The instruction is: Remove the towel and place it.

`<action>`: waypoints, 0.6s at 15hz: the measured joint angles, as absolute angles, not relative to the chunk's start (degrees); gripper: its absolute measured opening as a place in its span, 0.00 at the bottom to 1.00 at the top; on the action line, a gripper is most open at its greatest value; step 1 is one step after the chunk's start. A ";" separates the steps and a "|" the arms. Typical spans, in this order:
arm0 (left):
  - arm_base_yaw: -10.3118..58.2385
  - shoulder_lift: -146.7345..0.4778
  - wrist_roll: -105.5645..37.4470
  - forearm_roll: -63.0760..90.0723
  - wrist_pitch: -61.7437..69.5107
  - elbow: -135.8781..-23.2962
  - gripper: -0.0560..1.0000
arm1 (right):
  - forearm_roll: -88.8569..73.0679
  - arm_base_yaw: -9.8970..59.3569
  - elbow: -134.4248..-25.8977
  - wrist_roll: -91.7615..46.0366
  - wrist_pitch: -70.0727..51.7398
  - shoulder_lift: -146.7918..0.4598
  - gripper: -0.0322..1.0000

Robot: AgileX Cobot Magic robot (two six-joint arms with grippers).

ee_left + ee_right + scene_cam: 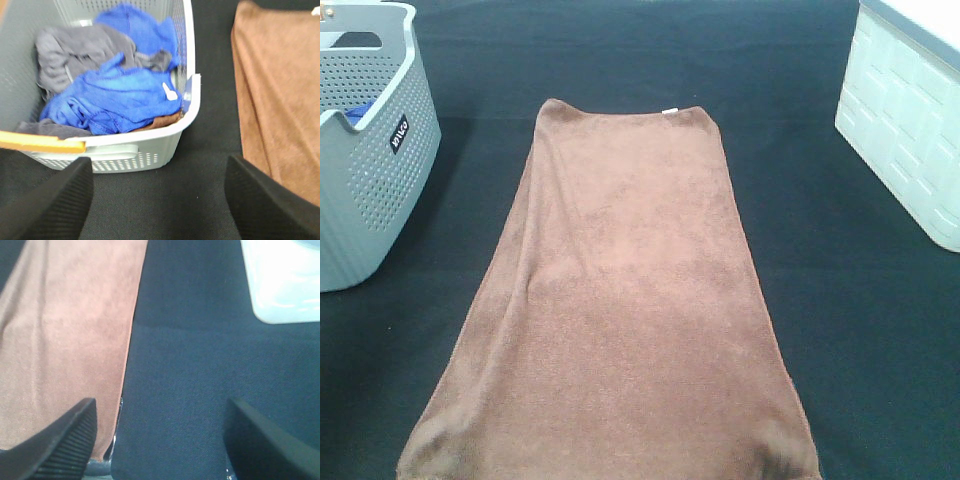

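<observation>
the towel (620, 300) lies flat on the black cloth table (860, 330), between the grey perforated basket (370, 170) and the white bin (910, 120). its long axis runs from the near table edge away toward the far end, where a small white tag (669, 110) sits on the short edge. the left gripper (157, 200) stands open and empty, with the towel to its right; the right gripper (157, 440) stands open and empty, with the towel to its left. the right one appears nearer, one finger (60, 440) just at the towel's long edge. material: soft rust-brown terry, limp, likely to drape when lifted.
</observation>
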State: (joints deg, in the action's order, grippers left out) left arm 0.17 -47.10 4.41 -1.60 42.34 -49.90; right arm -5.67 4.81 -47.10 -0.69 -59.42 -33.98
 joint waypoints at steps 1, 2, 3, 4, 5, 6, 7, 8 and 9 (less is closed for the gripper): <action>0.17 -41.54 4.47 -1.60 41.88 -46.70 0.71 | -5.10 4.81 -45.32 -0.69 -59.42 -29.05 0.70; 0.17 -36.78 4.47 -1.60 41.88 -44.12 0.71 | -4.47 4.81 -43.54 -0.69 -59.42 -24.98 0.70; 0.17 -32.26 4.47 -1.66 41.88 -41.54 0.71 | -3.84 4.81 -41.94 -0.69 -59.47 -20.97 0.70; 0.17 -27.39 4.47 -1.78 41.88 -39.36 0.71 | -3.04 4.81 -40.45 -0.69 -59.42 -17.65 0.70; 0.17 -22.86 4.41 -2.06 42.17 -37.13 0.71 | -1.95 4.81 -38.67 -0.69 -59.42 -14.15 0.70; 0.17 -17.65 3.55 -2.06 44.98 -34.55 0.71 | -0.74 4.81 -36.27 -0.69 -59.47 -9.57 0.70; 0.17 -13.98 3.15 -2.12 47.04 -33.29 0.71 | -0.40 4.81 -34.84 -0.69 -59.53 -5.96 0.70; 0.17 -10.54 3.09 -2.18 49.22 -32.26 0.71 | -0.34 4.81 -33.80 -0.69 -59.87 -3.38 0.70; 0.17 -7.51 3.09 -2.41 51.17 -31.51 0.71 | -0.34 4.81 -32.77 -0.74 -60.10 -1.09 0.70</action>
